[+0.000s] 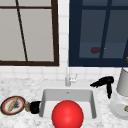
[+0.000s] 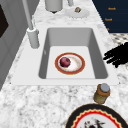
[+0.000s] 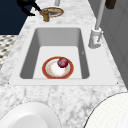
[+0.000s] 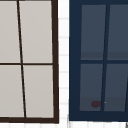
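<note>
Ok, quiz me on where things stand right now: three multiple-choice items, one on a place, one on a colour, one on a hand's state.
1. Where does the dark red round fruit lie?
A. On the plate in the sink
B. On the counter beside the jar
C. In the right hand

2. What colour is the rim of the plate in the sink?
A. Blue
B. Orange-red
C. Green

3. How is the right hand?
A. Shut on the faucet
B. Shut on the jar
C. Open, holding nothing

Answers:
1 A: both side views show the fruit resting on the plate on the floor of the sink.
2 B: an orange-red ring runs round its white middle.
3 C: in the front view the right hand hangs over the counter to the right of the sink, fingers stretched out and nothing between them.
</note>
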Controlling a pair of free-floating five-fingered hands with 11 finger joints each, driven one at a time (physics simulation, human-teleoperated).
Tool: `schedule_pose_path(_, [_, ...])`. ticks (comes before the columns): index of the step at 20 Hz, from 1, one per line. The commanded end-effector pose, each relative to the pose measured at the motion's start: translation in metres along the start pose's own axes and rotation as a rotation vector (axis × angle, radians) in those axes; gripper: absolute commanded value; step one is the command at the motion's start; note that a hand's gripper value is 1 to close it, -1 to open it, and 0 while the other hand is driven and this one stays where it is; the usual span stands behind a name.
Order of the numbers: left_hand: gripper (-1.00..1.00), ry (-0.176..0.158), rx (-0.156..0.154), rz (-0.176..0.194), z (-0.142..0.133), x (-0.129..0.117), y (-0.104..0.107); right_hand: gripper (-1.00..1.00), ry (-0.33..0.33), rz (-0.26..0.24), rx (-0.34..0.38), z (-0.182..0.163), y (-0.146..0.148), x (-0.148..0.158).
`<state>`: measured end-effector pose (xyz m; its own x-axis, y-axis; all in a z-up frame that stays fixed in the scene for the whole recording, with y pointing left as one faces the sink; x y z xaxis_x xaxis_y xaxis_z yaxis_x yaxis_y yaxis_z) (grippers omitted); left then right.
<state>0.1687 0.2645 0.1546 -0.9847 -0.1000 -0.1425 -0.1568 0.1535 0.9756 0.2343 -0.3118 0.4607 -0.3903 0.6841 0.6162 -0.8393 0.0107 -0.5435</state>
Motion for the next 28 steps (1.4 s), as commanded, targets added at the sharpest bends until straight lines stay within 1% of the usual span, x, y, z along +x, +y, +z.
schedule_pose_path(1, [0.00,0.000,0.000,0.000,0.000,0.000,0.000,-1.00,0.118,0.057,0.010,-0.003,0.001,0.003])
schedule_pose_path(2, [0.00,0.000,0.000,0.000,0.000,0.000,0.000,-1.00,0.141,0.085,-0.015,-0.007,0.003,0.003])
schedule_pose_path(5, [0.00,0.000,0.000,0.000,0.000,0.000,0.000,-1.00,0.196,0.115,-0.026,-0.017,0.009,0.005])
schedule_pose_path(10, [0.00,0.000,0.000,0.000,0.000,0.000,0.000,-1.00,0.299,0.201,-0.078,-0.024,0.010,0.012])
schedule_pose_path(13, [0.00,0.000,0.000,0.000,0.000,0.000,0.000,-1.00,0.369,0.216,-0.097,-0.028,0.027,0.016])
schedule_pose_path(18, [0.00,0.000,0.000,0.000,0.000,0.000,0.000,-1.00,0.472,0.291,-0.176,-0.039,0.038,0.021])
schedule_pose_path(19, [0.00,0.000,0.000,0.000,0.000,0.000,0.000,-1.00,0.491,0.296,-0.189,-0.041,0.043,0.022])
schedule_pose_path(21, [0.00,0.000,0.000,0.000,0.000,0.000,0.000,-1.00,0.522,0.278,-0.216,-0.043,0.061,0.019])
schedule_pose_path(22, [0.00,0.000,0.000,0.000,0.000,0.000,0.000,-1.00,0.532,0.266,-0.236,-0.043,0.071,0.015])
schedule_pose_path(23, [0.00,0.000,0.000,0.000,0.000,0.000,0.000,-1.00,0.541,0.272,-0.255,-0.046,0.078,0.013])
schedule_pose_path(24, [0.00,0.000,0.000,0.000,0.000,0.000,0.000,-1.00,0.544,0.264,-0.273,-0.050,0.087,0.010])
schedule_pose_path(26, [0.00,0.000,0.000,0.000,0.000,0.000,0.000,-1.00,0.564,0.282,-0.302,-0.055,0.102,0.006])
schedule_pose_path(28, [0.00,0.000,0.000,0.000,0.000,0.000,0.000,-1.00,0.589,0.317,-0.336,-0.058,0.110,0.001])
